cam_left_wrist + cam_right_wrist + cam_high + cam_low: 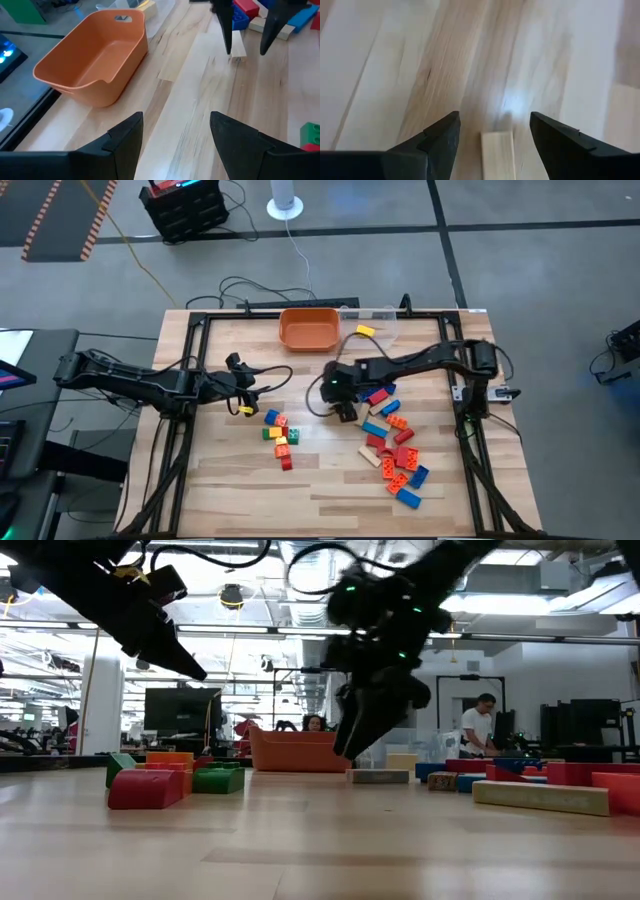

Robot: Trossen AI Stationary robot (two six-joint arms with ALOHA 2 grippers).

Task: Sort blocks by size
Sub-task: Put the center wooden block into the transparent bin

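Two groups of blocks lie on the wooden table: a small cluster near the middle and a larger spread to the right. My right gripper is open, slanting down just above the table between the groups. A tan block lies flat on the wood between its fingers, with a gap on each side. The left wrist view shows this block beside one right finger. My left gripper is open with nothing in it and hovers left of the small cluster.
An orange bowl stands at the table's far edge, with a clear container on its right holding a yellow block. In the low view, red and green blocks lie to the left and a long tan one to the right.
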